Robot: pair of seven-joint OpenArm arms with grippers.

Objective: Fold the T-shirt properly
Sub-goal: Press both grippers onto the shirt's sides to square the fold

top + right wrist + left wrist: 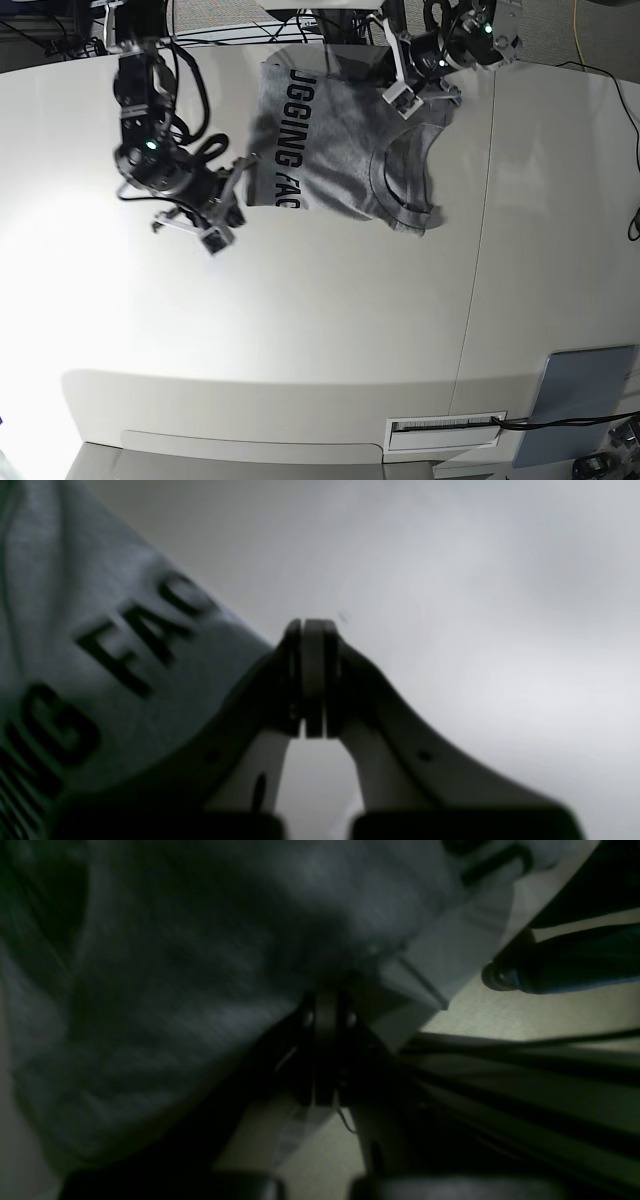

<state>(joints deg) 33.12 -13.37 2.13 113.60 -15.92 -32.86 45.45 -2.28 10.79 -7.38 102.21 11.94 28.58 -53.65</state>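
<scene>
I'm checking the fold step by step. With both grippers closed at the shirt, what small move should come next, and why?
Probably keep the right gripper shut and lift and move the T-shirt edge by the lettering with it: its jaws are shut on that edge, holding cloth. The left gripper sits at the far edge, its grip unclear.

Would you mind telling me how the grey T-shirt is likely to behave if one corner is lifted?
The T-shirt lies creased and partly folded over itself, so it will probably droop and stretch rather than hold shape. On the smooth white table it would likely drag easily. It looks light.
</scene>
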